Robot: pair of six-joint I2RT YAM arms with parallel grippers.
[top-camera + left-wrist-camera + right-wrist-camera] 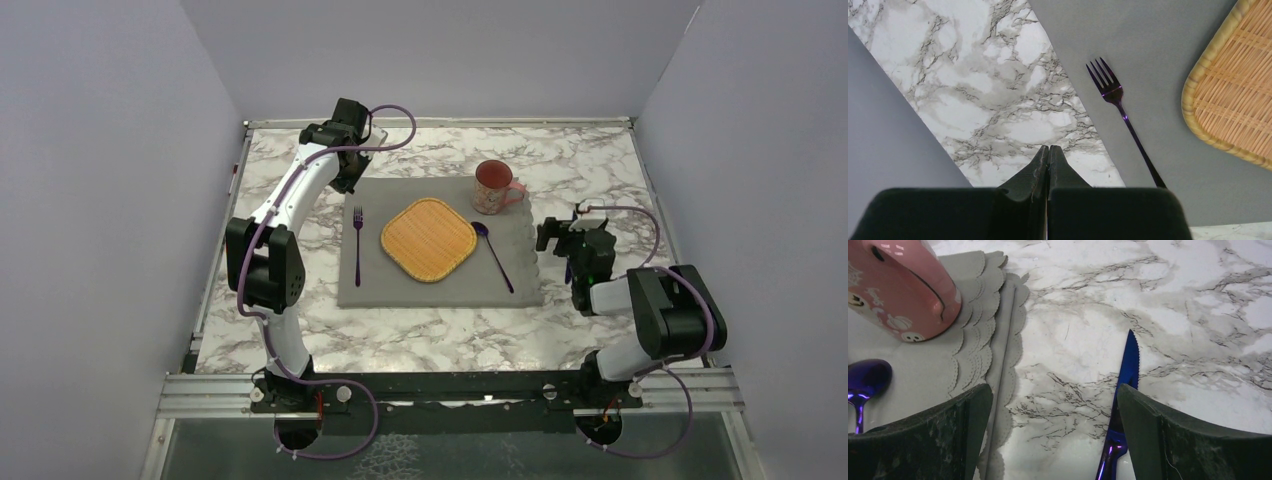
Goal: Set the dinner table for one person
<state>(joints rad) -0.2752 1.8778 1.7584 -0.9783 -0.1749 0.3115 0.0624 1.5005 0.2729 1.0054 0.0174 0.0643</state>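
Observation:
The marble dinner table (440, 335) carries a grey scalloped placemat (440, 290). On the mat lie a woven square plate (428, 239), a purple fork (357, 243) to its left, a purple spoon (492, 255) to its right and a pink mug (493, 187) at the back right. A blue-purple knife (1128, 370) lies on the marble right of the mat. My right gripper (1053, 392) is open low over it, and the knife lies just inside the right finger. My left gripper (1049, 149) is shut and empty over the marble by the mat's back left corner.
Grey walls close in the table on three sides. The mat's scalloped right edge (998, 340) lies just left of my right gripper. The mug (903, 290) stands close ahead and to its left. In the left wrist view the fork (1120, 107) and plate (1233, 85) lie ahead and to the right.

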